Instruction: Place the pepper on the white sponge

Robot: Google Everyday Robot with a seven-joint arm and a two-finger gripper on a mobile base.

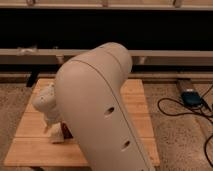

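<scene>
Currently, going L to R. Far L: speckled floor (12,107) is showing beside a low wooden counter (35,145), plank-built, light wood. Over the counter's L part the pincer (56,134) is hanging low, cream-coloured wrist section (45,100) above it, tips sitting at or just above the wood. It is open wide; fingers are merging w/ the wrist and partly going behind the arm. Just R of the pincer tips a small dark red-brown patch, prob. the pepper (65,131), is peeking out at the arm's edge; touching pincer or merely beside it, can't tell. White sponge is prob. the pale block showing just below the pincer tips.

Centre: big cream arm link (97,110) is filling most of the view, rounded top, two small dark holes on its side, blocking the counter's middle.

Behind, across the full width: pale horizontal rail (170,55) is running under a dark band.

R side: strip of counter is showing past the arm, then floor again, w/ a small blue-ish box (191,97) and black cables (175,107) looping near it.
</scene>
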